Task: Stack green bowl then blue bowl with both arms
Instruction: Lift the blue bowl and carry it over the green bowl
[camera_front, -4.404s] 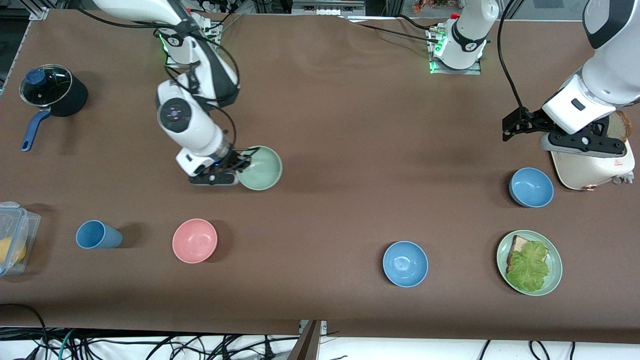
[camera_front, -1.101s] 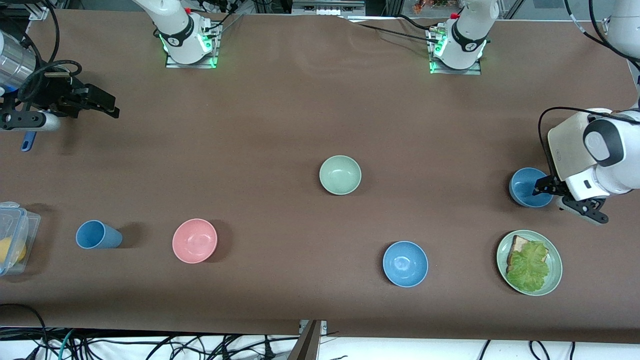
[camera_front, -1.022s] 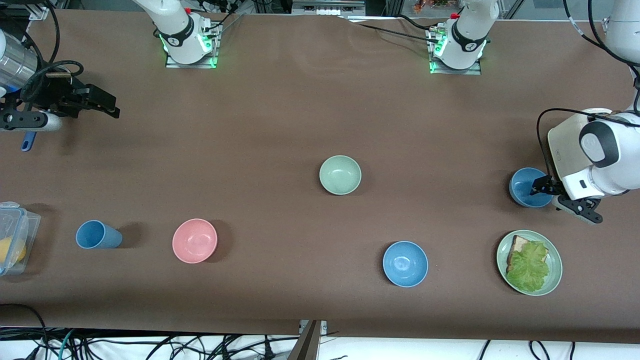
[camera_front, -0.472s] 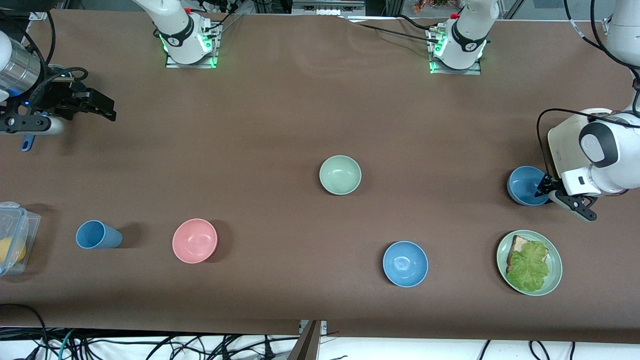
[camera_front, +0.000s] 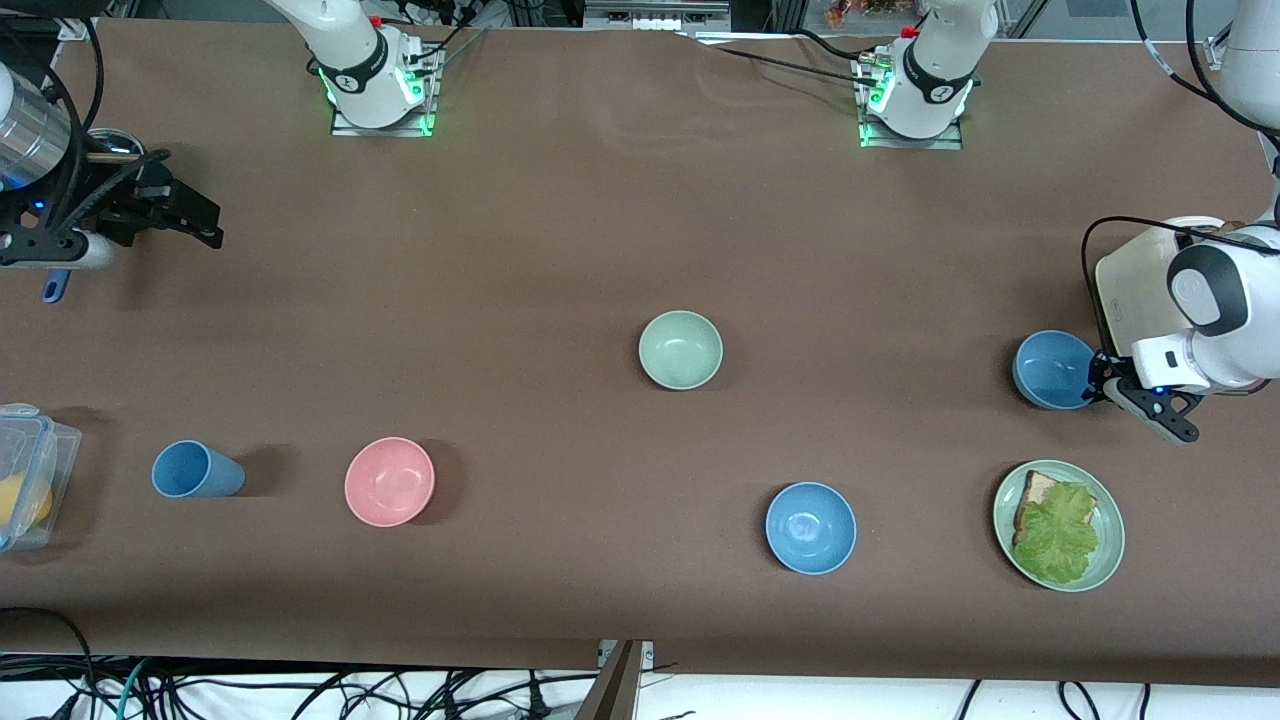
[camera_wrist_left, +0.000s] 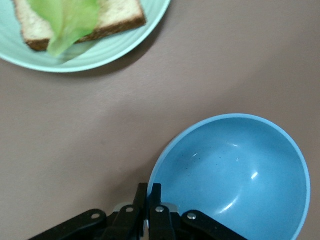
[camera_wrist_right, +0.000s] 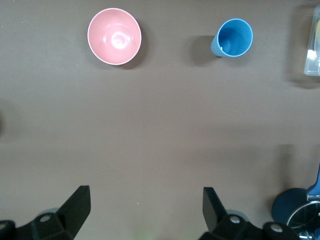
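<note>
- Since both bowls look like thin smooth plastic w/ no handles, I'd guess light, stiff and a bit slippery, so a rim pinch is prob the only sane hold.
- Left tool (camera_wrist_left: 148, 207) is down at the blue bowl (camera_front: 1053, 370) toward the left arm's end of the counter (camera_front: 600, 230), pinched tight on its rim, one finger inside, one outside. Bowl looks tipped a bit in the wrist view, can't tell if it's off the counter.
- Green bowl (camera_front: 680, 349) sits upright mid-counter, empty, nothing touching it. Looks like the stack base imo, blue one goes in it.
- Risk w/ a one-sided rim grip: bowl may swing or slip, so slow carry and a level drop.
- 2nd blue bowl (camera_front: 810, 527) is nearer the front camera, empty, well apart from the rest.
- Pink bowl (camera_front: 389, 481) and blue cup (camera_front: 196, 470) empty too, cup standing upright.
- Plate (camera_front: 1104, 567) has bread + lettuce on it, just beside the held bowl.
- Right tool (camera_wrist_right: 145, 212) waits, spread wide, holding nothing, over the counter's edge at the right arm's end.
</note>
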